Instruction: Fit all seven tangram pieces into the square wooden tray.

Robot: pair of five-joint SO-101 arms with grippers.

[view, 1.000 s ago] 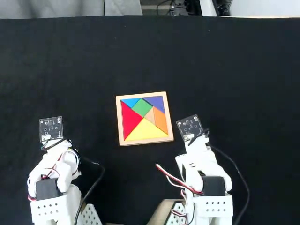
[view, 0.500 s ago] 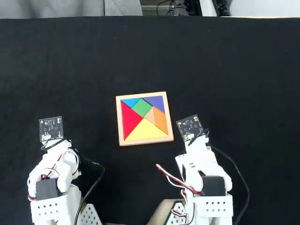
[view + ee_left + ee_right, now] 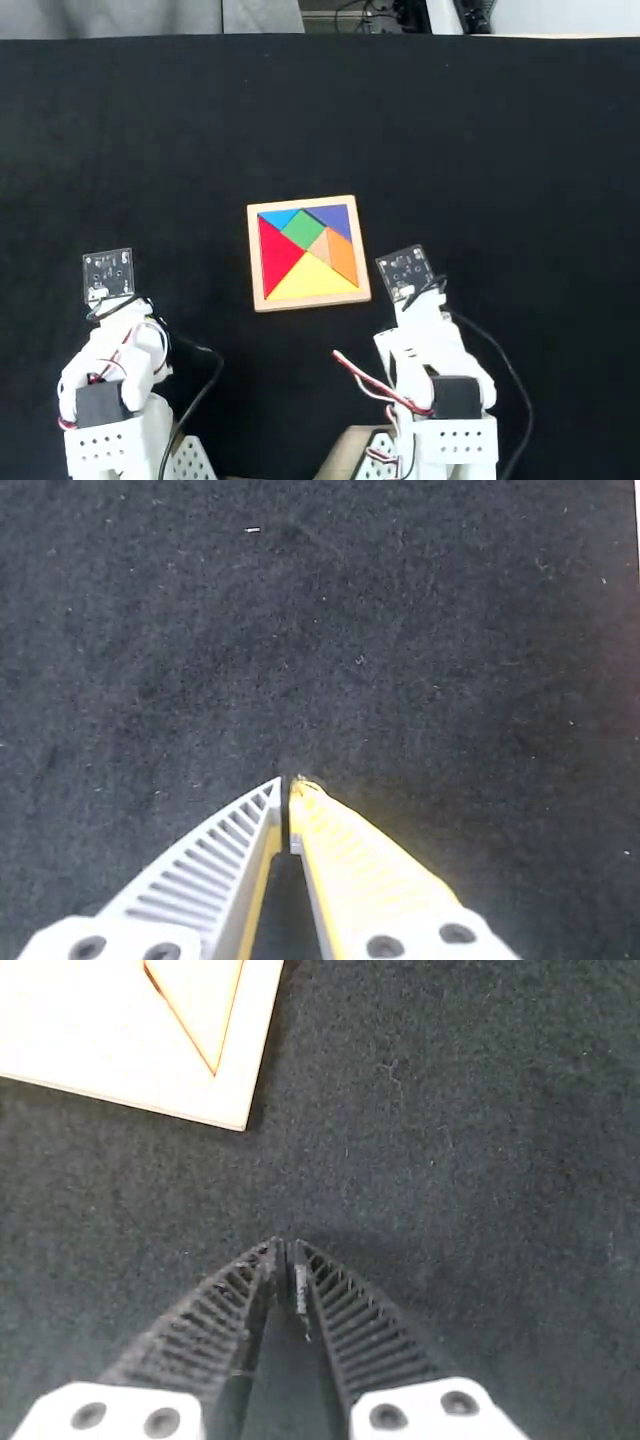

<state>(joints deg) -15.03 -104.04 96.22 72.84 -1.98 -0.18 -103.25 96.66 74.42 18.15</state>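
The square wooden tray (image 3: 256, 262) lies in the middle of the black table with coloured tangram pieces filling it: red (image 3: 275, 258), yellow (image 3: 312, 281), orange (image 3: 343, 258), green (image 3: 303, 229), blue (image 3: 278, 217), purple (image 3: 335, 219) and a small tan one (image 3: 319, 245). Both arms sit folded at the near edge. My left gripper (image 3: 288, 784) is shut over bare cloth, well to the tray's near left. My right gripper (image 3: 282, 1248) is shut too, just off the tray's near right corner (image 3: 232, 1090), holding nothing.
The left arm (image 3: 108, 360) and the right arm (image 3: 430, 355) stand on white bases at the near edge, with cables between them. Black cloth (image 3: 500, 150) covers the table all round the tray. The table's far edge runs along the back.
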